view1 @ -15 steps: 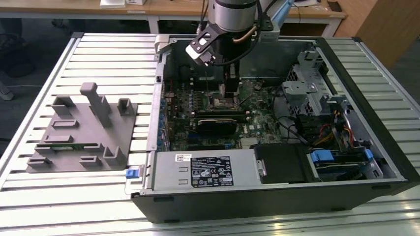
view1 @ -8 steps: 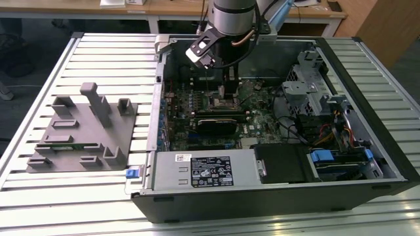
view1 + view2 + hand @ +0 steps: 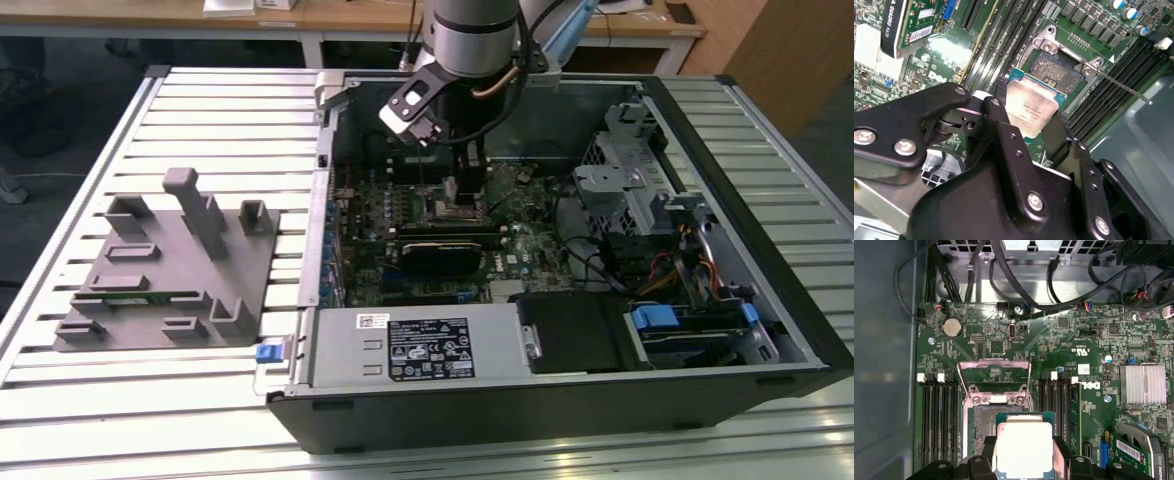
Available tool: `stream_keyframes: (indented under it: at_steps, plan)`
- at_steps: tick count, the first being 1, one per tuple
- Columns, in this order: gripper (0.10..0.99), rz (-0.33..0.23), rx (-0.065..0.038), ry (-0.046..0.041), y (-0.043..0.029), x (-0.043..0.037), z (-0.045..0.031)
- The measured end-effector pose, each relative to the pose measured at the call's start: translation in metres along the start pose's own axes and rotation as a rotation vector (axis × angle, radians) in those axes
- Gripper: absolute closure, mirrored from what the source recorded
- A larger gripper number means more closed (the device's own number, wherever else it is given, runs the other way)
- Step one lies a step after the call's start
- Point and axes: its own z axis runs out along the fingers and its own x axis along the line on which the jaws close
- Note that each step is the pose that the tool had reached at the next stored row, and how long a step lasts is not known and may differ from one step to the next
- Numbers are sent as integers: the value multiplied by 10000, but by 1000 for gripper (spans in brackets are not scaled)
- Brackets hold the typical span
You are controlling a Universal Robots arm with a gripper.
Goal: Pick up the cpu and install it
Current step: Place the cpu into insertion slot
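The cpu hangs in my jaws, pinched by two opposite edges, just above the open socket inside the case. I judge it light, stiff, slick-topped and fragile underneath, so edge holds only. The raised load plate stands close, and memory slots flank both sides. In the exterior view the grey tray lies at nine o'clock, well apart.

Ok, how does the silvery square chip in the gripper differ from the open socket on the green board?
The small square silvery-topped cpu is bright metal; the open socket is a dark contact field. The cpu is clamped in the black gripper; the socket sits fixed on the green board, its metal frame swung open. Both are square.
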Motion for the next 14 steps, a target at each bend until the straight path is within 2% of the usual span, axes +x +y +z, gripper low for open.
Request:
stream_keyframes:
  at_steps: [14]
  plan:
    - [553,0,1,-2,-3,0,35]
